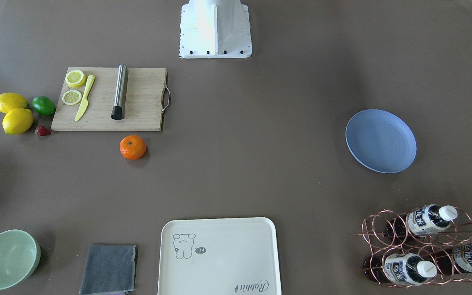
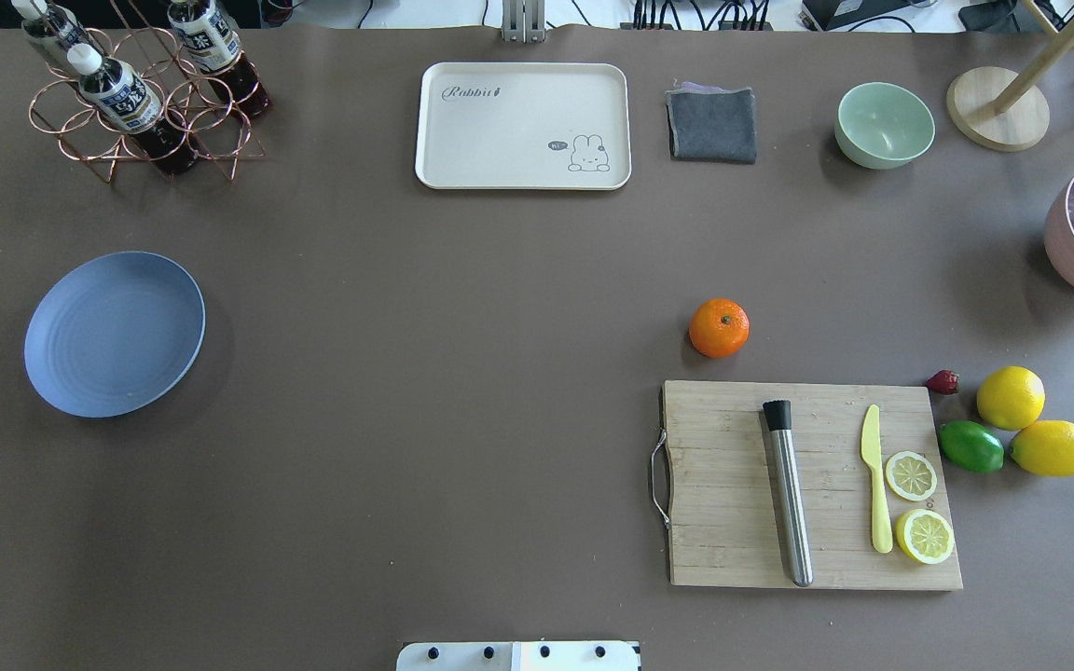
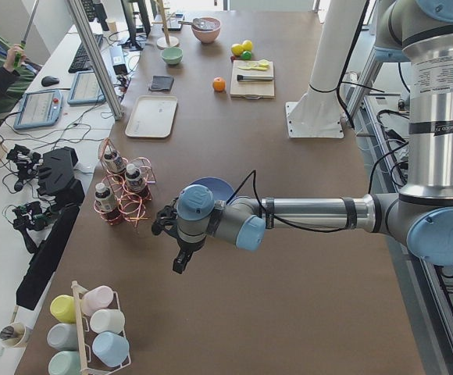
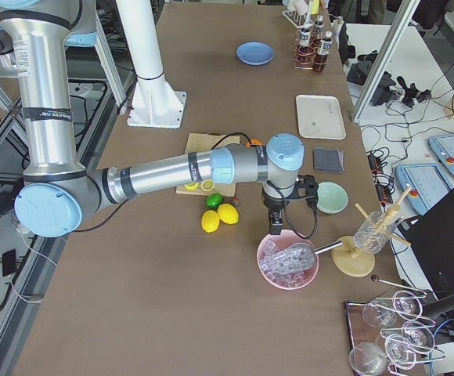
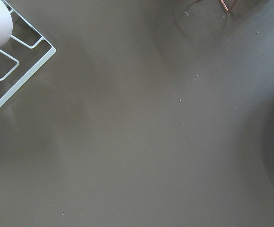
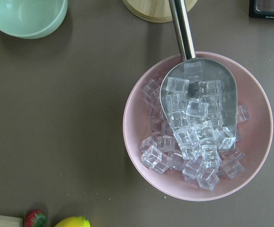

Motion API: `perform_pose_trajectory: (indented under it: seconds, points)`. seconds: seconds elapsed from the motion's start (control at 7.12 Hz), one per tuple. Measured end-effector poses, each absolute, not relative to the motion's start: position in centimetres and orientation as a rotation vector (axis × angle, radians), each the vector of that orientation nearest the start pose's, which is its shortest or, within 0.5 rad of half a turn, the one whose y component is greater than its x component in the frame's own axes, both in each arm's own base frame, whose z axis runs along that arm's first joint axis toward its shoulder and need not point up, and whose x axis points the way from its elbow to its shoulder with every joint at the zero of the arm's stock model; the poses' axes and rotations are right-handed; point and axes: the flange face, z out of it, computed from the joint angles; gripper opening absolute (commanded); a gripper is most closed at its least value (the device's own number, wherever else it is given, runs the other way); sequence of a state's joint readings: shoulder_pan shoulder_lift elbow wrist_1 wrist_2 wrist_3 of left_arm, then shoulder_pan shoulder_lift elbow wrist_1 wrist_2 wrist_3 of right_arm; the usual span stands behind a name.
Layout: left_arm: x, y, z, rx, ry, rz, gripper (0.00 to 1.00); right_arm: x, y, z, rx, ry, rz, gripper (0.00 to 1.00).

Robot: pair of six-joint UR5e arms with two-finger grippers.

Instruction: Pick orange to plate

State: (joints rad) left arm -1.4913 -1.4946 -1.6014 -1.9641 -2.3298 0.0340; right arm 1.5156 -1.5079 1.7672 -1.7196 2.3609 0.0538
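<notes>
Orange (image 1: pixel 132 147) near board (image 1: pixel 109 99) edge, plate (image 1: pixel 380 140) well apart

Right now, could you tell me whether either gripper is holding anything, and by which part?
Nothing appears held. The orange lies free beside the cutting board, far from both the left gripper and the right gripper; neither shows anything in its grasp.
</notes>
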Motion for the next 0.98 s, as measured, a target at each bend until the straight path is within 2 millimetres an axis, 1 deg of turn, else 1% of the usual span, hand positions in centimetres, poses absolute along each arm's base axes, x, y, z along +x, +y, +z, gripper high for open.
perform_pose_trajectory:
  seconds: [0.42,0.7,0.98]
  points:
    - [-2.6,-48.3,62.7,0.289,0.778,0.128,0.98,3.4,-51.5,54.7,0.054,-0.792,-0.032,1.0]
    - [-2.6,-48.3,62.1,0.292,0.78,0.113,0.98,3.4,-51.4,55.6,0.036,-0.79,-0.024,1.0]
    - [-2.7,-48.3,62.0,0.293,0.78,0.111,0.98,3.5,-51.1,56.5,0.019,-0.788,-0.016,1.0]
